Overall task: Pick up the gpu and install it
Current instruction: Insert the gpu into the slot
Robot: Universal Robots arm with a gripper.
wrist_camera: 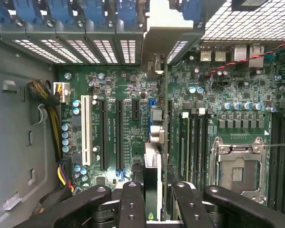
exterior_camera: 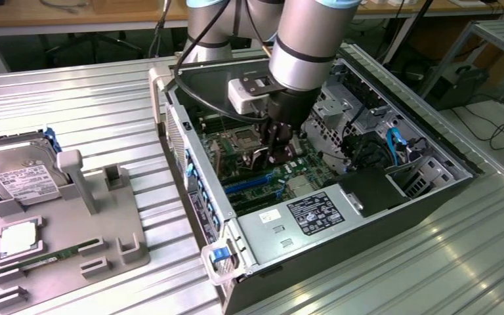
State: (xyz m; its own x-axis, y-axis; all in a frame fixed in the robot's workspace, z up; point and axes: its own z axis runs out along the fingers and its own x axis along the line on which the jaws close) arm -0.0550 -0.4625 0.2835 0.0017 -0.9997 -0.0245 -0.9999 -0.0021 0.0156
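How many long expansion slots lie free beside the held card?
3: a white slot farthest from the gpu, a black slot beside it, a second black slot nearer the gpu. More may hide under the gripper.

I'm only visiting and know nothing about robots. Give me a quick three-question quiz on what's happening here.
1. True or false: the tool is inside the open computer case.
2. What does the tool grip? A) screwdriver B) gpu C) cup
3. Fill in: the hard drive rests on a grey ___ beside the case.
Key: 1 true; 2 B; 3 holder.
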